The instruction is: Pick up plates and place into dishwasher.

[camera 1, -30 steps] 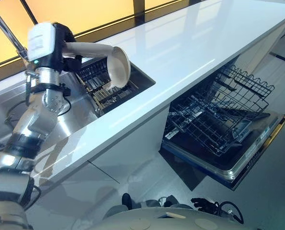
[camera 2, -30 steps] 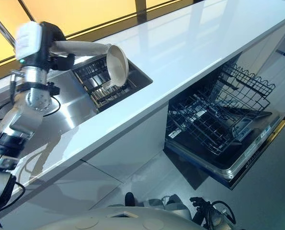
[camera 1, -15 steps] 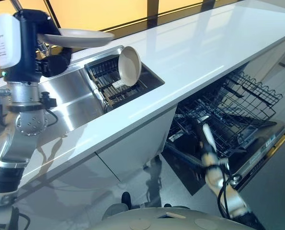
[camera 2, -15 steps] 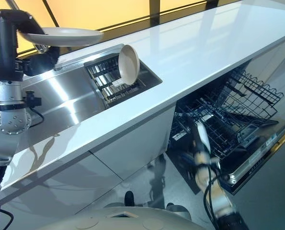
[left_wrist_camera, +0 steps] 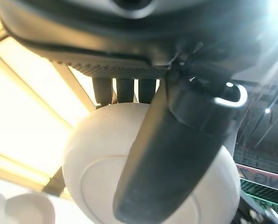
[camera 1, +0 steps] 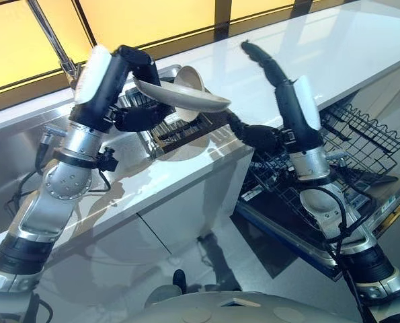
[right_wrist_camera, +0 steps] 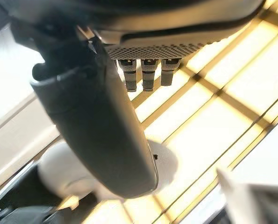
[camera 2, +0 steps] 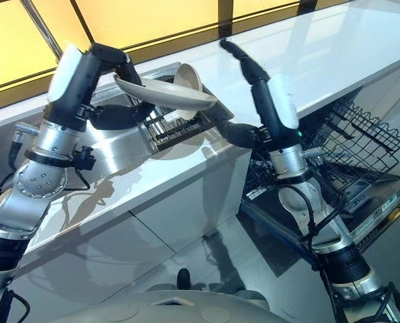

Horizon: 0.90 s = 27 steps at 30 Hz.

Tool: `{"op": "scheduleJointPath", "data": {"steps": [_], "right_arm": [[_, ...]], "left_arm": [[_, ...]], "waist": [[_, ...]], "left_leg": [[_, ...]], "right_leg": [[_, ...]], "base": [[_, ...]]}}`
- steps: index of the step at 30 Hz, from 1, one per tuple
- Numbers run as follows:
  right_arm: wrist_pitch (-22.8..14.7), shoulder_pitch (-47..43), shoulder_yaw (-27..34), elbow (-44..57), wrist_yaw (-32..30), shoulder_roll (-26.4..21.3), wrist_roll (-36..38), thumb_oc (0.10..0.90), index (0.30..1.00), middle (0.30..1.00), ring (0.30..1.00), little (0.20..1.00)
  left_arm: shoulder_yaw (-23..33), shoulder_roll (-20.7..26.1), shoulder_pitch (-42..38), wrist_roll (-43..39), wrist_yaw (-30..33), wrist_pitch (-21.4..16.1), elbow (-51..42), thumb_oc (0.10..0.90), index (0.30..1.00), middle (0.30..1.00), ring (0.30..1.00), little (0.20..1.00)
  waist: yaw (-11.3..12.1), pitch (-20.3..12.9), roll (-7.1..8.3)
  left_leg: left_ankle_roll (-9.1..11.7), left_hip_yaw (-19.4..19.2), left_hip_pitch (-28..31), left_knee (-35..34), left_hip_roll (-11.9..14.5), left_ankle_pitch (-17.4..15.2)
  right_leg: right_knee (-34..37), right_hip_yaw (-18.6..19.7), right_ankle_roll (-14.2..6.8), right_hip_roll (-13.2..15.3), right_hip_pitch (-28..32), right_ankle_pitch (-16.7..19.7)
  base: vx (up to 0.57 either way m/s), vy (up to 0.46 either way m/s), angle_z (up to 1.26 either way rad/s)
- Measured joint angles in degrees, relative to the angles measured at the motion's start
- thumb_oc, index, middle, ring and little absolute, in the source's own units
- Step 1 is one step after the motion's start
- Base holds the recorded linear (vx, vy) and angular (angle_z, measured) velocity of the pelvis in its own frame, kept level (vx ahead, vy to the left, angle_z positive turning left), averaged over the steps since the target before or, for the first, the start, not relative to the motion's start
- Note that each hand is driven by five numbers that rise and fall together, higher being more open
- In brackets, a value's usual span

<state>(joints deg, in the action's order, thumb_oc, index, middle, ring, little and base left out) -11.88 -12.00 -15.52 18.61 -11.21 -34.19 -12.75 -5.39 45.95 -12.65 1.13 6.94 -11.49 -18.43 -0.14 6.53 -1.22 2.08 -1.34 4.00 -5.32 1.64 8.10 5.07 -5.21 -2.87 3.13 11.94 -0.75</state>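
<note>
A cream plate (camera 1: 186, 97) hangs tilted above the counter's front edge, just in front of the sink rack. My left hand (camera 1: 138, 116) is shut on it, fingers over its face and the thumb (left_wrist_camera: 162, 168) lying across its underside. My right hand (camera 1: 277, 74) is raised beside the plate's right rim, open, with fingers pointing up and its thumb (camera 1: 253, 134) reaching toward the rim from below. I cannot tell whether it touches. A second cream dish (camera 1: 193, 75) stands on edge in the sink rack (camera 1: 179, 131).
The white countertop (camera 1: 334, 47) runs to the right. Below it the dishwasher stands open, its wire rack (camera 1: 361, 128) pulled out over the lowered door (camera 1: 381, 202). A faucet (camera 1: 52, 37) rises behind the steel sink (camera 1: 11, 155).
The left hand has carried the plate from above the sink rightward to the counter's front edge. The right arm has risen from beside the dishwasher to the plate's rim. The camera has shifted.
</note>
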Motion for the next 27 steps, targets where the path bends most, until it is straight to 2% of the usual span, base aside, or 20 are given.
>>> {"op": "scheduleJointPath", "data": {"steps": [8,12,13,14,16,21,22,24,25,26,27], "right_arm": [[1.1,-4.6,-3.5,0.1,5.4,-0.7,0.7,0.800,0.900,0.900,0.900,0.900],[4.3,-4.7,-3.5,0.1,7.4,-0.8,4.7,0.800,0.900,0.900,0.900,0.900],[4.8,-4.7,-3.5,0.1,7.5,-0.7,5.1,0.701,0.815,0.815,0.815,0.801],[5.6,-4.7,-3.6,0.1,7.6,-0.6,5.3,0.100,0.300,0.300,0.300,0.200],[7.3,-4.6,-3.9,0.1,6.8,-0.3,7.2,0.100,0.300,0.300,0.300,0.200],[9.4,-4.2,-4.9,-0.7,4.2,0.6,5.8,0.100,0.300,0.300,0.300,0.200],[9.4,-3.9,-5.4,-0.8,4.1,0.4,5.1,0.100,0.300,0.300,0.300,0.200],[9.2,-3.4,-5.6,-0.8,3.3,-0.6,3.5,0.100,0.300,0.300,0.300,0.200],[9.2,-3.4,-5.6,-0.8,2.7,-0.5,3.1,0.100,0.300,0.300,0.300,0.200],[9.1,-3.4,-5.5,-0.8,1.9,-0.5,2.4,0.100,0.300,0.300,0.300,0.200],[9.0,-3.4,-5.4,-0.8,1.0,-0.6,1.9,0.100,0.300,0.300,0.300,0.200]], "left_arm": [[-2.6,-0.5,-3.2,-1.2,-2.8,0.1,-0.7,0.100,0.300,0.300,0.300,0.200],[-3.9,-0.5,-5.2,-1.5,-3.8,0.1,-0.8,0.100,0.300,0.300,0.300,0.200],[-4.1,-0.5,-5.3,-2.0,-4.0,0.1,-0.8,0.100,0.300,0.300,0.300,0.200],[-4.3,-0.6,-5.4,-2.3,-4.2,0.1,-0.8,0.100,0.300,0.300,0.300,0.200],[-4.6,-1.7,-5.4,-2.4,-5.1,0.3,-0.8,0.100,0.300,0.300,0.300,0.200],[-6.2,-4.0,-5.6,-6.1,-7.9,0.7,-0.9,0.100,0.300,0.300,0.300,0.200],[-6.2,-3.6,-5.7,-6.1,-8.5,0.7,-0.9,0.177,0.366,0.366,0.366,0.277],[-6.2,-2.5,-5.7,-6.2,-10.1,0.7,-0.9,0.251,0.429,0.429,0.429,0.351],[-6.2,-2.5,-5.7,-6.6,-10.4,0.7,-0.9,0.380,0.540,0.540,0.540,0.480],[-6.1,-2.5,-5.7,-7.5,-10.7,0.7,-0.9,0.630,0.754,0.754,0.754,0.730],[-5.9,-2.5,-5.7,-9.0,-11.3,0.6,-0.9,0.800,0.900,0.900,0.900,0.900]], "waist": [[1.1,-0.1,-0.11],[1.5,-0.1,-0.11],[1.5,-0.1,-0.11],[1.5,-0.1,-0.11],[1.5,-0.1,-0.11],[1.2,-0.1,-0.09],[1.2,-0.1,-0.09],[1.1,-0.1,-0.09],[1.0,-0.1,-0.09],[1.0,-0.1,-0.09],[1.0,-0.1,-0.07]], "left_leg": [[-0.4,0.5,-0.6,0.2,-0.3,0.5],[-0.4,0.9,-0.7,0.2,-0.5,0.5],[-0.4,0.9,-0.7,0.2,-0.5,0.5],[-0.4,0.9,-0.7,0.2,-0.5,0.5],[-0.4,0.9,-0.7,0.2,-0.5,0.5],[-0.4,0.9,-0.7,0.2,-0.5,0.5],[-0.4,0.9,-0.7,0.2,-0.5,0.5],[-0.4,0.8,-0.7,0.2,-0.5,0.5],[-0.4,0.8,-0.7,0.2,-0.5,0.5],[-0.4,0.8,-0.7,0.2,-0.6,0.5],[-0.4,0.8,-0.7,0.2,-0.5,0.5]], "right_leg": [[0.0,-0.4,0.0,0.2,-0.4,0.0],[0.0,-0.4,-0.1,0.3,-0.3,-0.1],[0.0,-0.4,-0.2,0.3,-0.3,-0.1],[0.0,-0.4,-0.2,0.3,-0.3,-0.1],[0.0,-0.4,-0.2,0.3,-0.3,-0.1],[0.0,-0.4,-0.2,0.3,-0.3,-0.1],[0.0,-0.4,-0.2,0.3,-0.3,-0.1],[0.0,-0.4,-0.2,0.3,-0.3,-0.1],[0.0,-0.4,-0.2,0.3,-0.3,-0.1],[0.0,-0.4,-0.2,0.3,-0.3,-0.1],[0.0,-0.4,-0.2,0.3,-0.3,-0.1]], "base": [[-0.01,-0.001,0.03],[-0.01,0.000,0.03],[0.00,0.000,0.00],[0.00,0.000,0.00],[0.00,0.000,0.00],[0.00,0.000,0.00],[0.00,0.000,0.00],[0.00,0.000,0.00],[0.00,0.000,0.00],[0.00,0.000,0.00],[0.00,0.000,0.00]]}}
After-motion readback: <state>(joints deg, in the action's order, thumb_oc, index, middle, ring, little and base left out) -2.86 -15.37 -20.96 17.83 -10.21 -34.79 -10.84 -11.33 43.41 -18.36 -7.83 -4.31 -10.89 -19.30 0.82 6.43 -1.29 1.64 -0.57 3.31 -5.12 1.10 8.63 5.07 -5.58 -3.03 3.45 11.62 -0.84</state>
